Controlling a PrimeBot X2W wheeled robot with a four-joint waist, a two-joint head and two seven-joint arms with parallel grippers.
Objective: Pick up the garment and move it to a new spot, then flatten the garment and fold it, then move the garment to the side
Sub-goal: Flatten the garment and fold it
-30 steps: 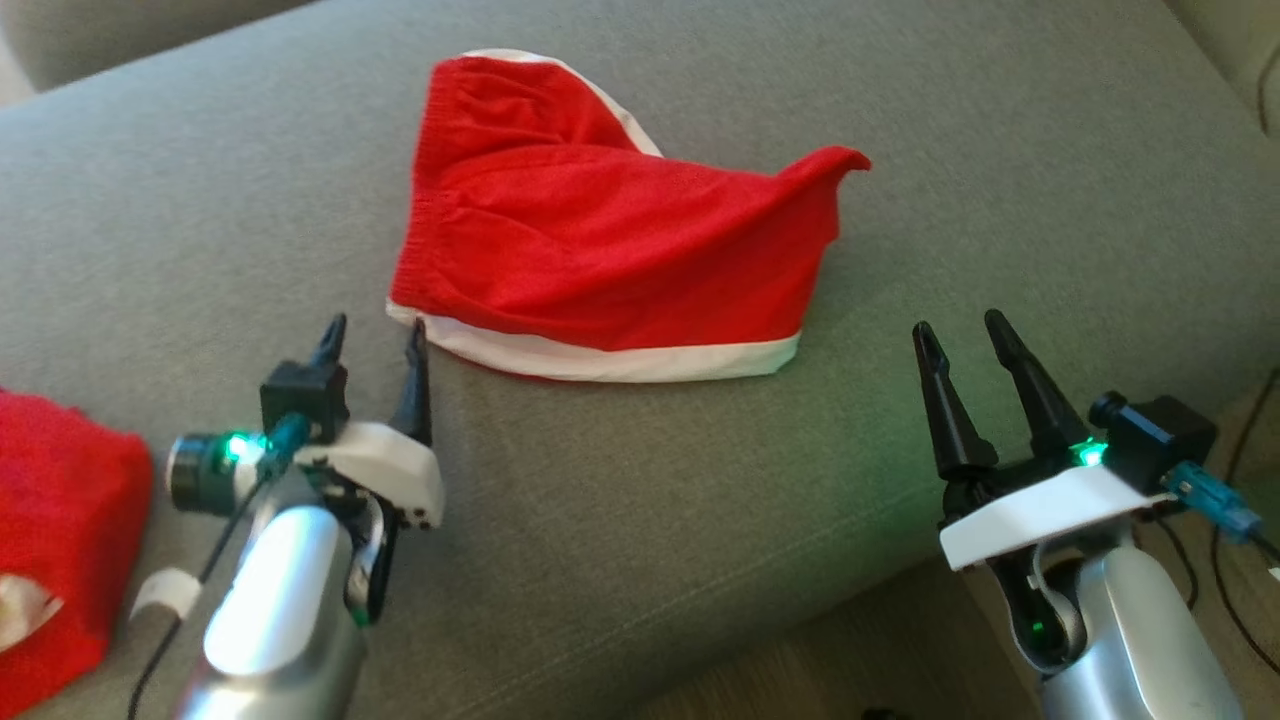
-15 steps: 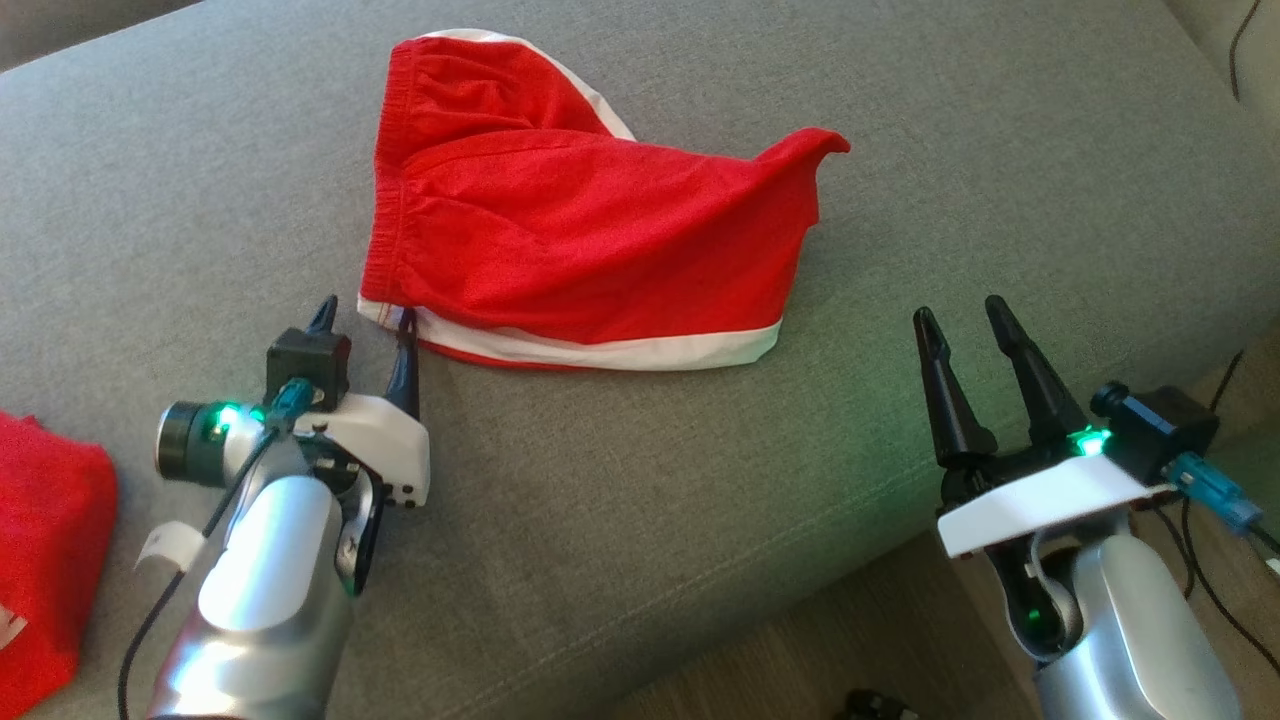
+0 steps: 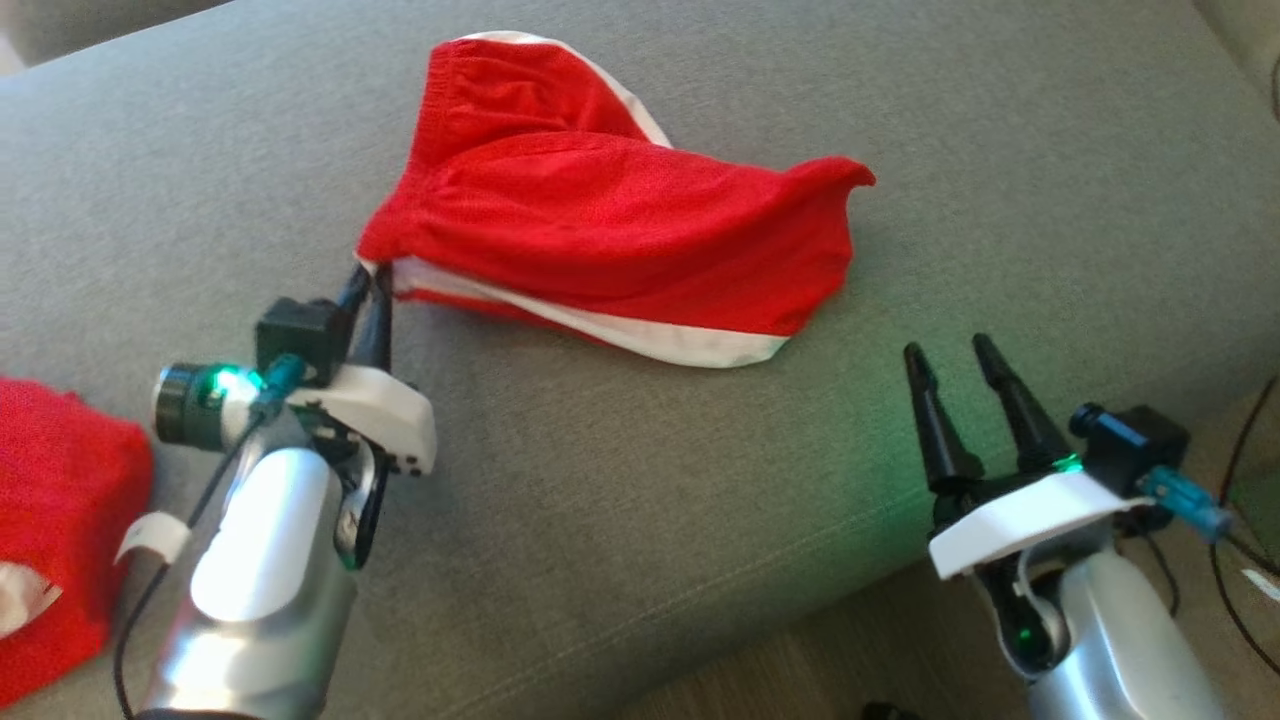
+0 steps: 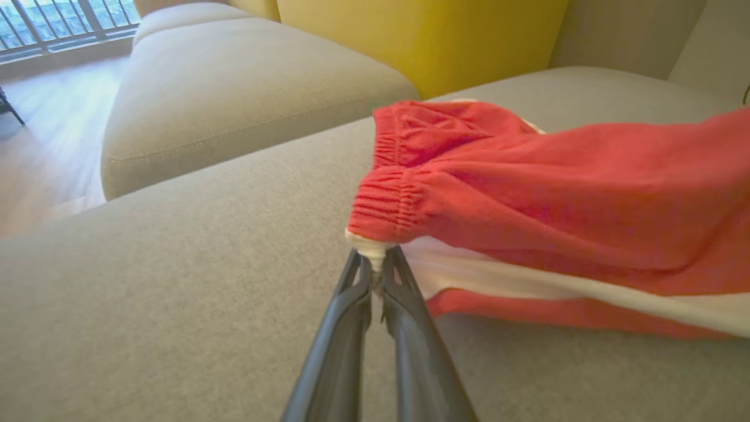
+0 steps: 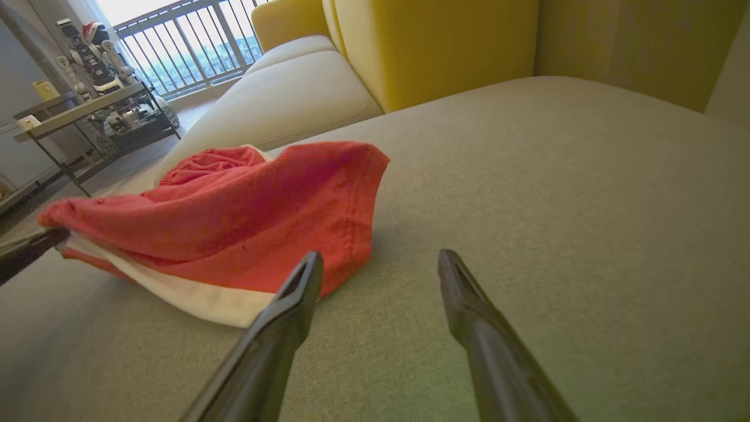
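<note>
The garment [image 3: 610, 215] is a pair of red shorts with white trim, lying crumpled on the grey sofa seat [image 3: 640, 480]. My left gripper [image 3: 368, 285] is shut on its near left corner, at the white hem by the waistband. In the left wrist view the two fingers pinch the white edge of the garment [image 4: 527, 205] at my left gripper [image 4: 375, 261]. My right gripper [image 3: 948, 352] stands open near the seat's front edge, to the right of the garment and apart from it. The right wrist view shows the garment [image 5: 234, 223] ahead-left of my right gripper [image 5: 381, 264].
Another red cloth [image 3: 60, 520] lies at the seat's left edge. A yellow cushion [image 5: 433, 41] and a beige seat [image 5: 293, 94] stand behind. Cables [image 3: 1240, 480] hang beside the sofa at right. A shelf with objects [image 5: 88, 105] stands across the room.
My left gripper moved forward onto the garment's near left corner and shut on it. The right gripper stays open.
</note>
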